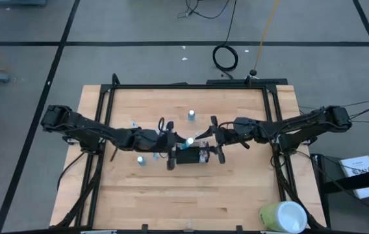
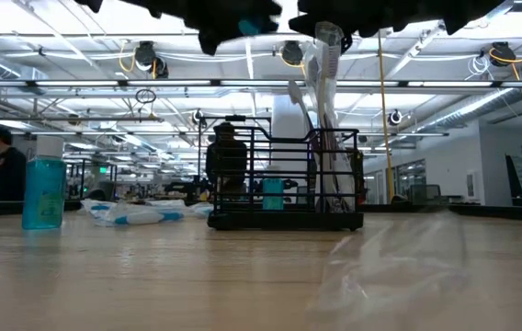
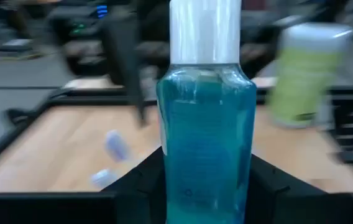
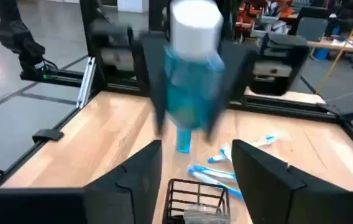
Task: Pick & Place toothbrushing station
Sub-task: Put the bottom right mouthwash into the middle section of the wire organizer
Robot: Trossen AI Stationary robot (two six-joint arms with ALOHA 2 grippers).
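A blue bottle [image 3: 206, 137] with a white cap stands upright in my left gripper [image 3: 207, 183], which is shut on it. In the high view the bottle [image 1: 188, 141] hangs between both grippers, just above the toothbrushing station [image 1: 194, 157]. The station is a small black wire holder [image 2: 284, 198] resting on its base on the table, with a toothbrush and a tube standing in it. My right gripper [image 4: 195, 177] faces the bottle [image 4: 192, 87] from the table's right, open, its fingers short of it. My left gripper pinches the lower body of the bottle [image 3: 164, 162] between its two fingers, one on each side. The fingers come about level from the table's left. The bottle sits upright, cap up, lifted clear of the table and the station.
Another blue bottle [image 1: 191, 115] stands toward the far edge, and one [image 2: 43, 191] stands at the left. Wrapped toothbrushes [image 4: 217, 171] lie on the wood beyond the station. A green and white canister [image 1: 282, 216] sits at the near right corner. A black metal frame [image 1: 184, 86] rims the table.
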